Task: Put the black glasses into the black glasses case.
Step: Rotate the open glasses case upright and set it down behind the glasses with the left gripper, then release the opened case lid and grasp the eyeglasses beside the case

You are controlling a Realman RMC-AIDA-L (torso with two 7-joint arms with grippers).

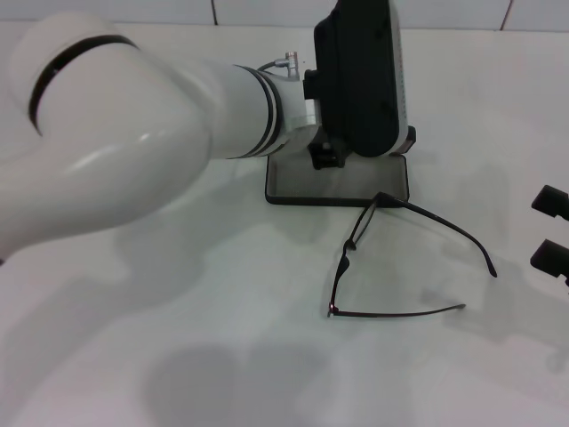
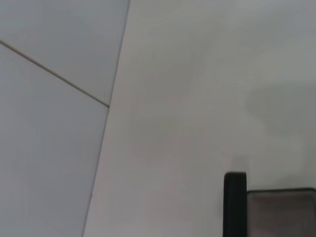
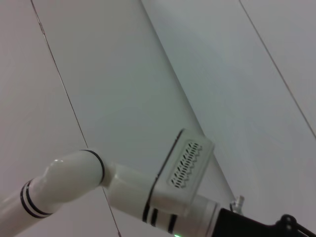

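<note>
Nearest the robot there's just bare white table (image 1: 222,374). A bit farther out the black glasses (image 1: 356,240) lie on it, temples unfolded: one temple runs along the near side, the other angles off toward the robot's right, and the front of the frame points back at the case.

Over at the right edge the right pincer (image 1: 551,229) shows as two dark fingertips with a clear gap between them, so it's open with nothing in it, well apart from the glasses.

Farther back sits the black glasses case (image 1: 338,182), open, its grey-lined tray flat on the table and just beyond the frame's far corner. The left arm reaches in over it and the left pincer (image 1: 327,156) is down at the back of the tray, but the wrist housing hides the fingers, so it's impossible to tell whether it's open or gripping the case.

It looks like the glasses haven't been picked up yet. A good move would be to grab the frame near the bridge, not a thin temple, lift it level, and keep the case steady so the temples don't catch the tray rim on the way in.
</note>
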